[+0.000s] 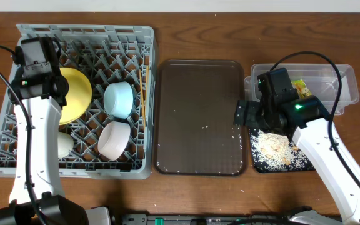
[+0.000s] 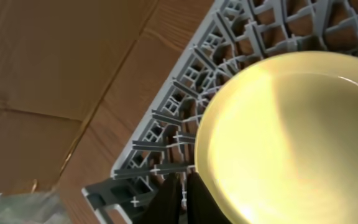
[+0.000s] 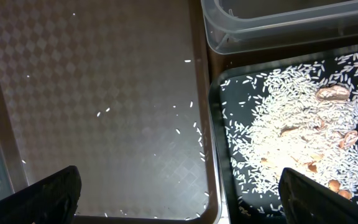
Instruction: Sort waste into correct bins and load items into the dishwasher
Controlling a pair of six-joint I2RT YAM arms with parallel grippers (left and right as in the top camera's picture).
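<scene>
The grey dish rack holds the pale-yellow plate, light-blue bowl, pinkish-white bowl, white cup and chopsticks. My left gripper is shut and empty, right beside the plate's rim over the rack's left part; it also shows in the overhead view. My right gripper is open and empty, over the edge between the brown tray and the black tray. White rice crumbs lie in the black tray. The green-and-yellow wrapper lies in the clear tub. The tissue is out of view.
The dark brown serving tray lies between the rack and the bins, with a few stray rice grains on it. The clear tub's corner shows above the black tray. Brown food bits lie among the rice. My right arm covers part of the tub.
</scene>
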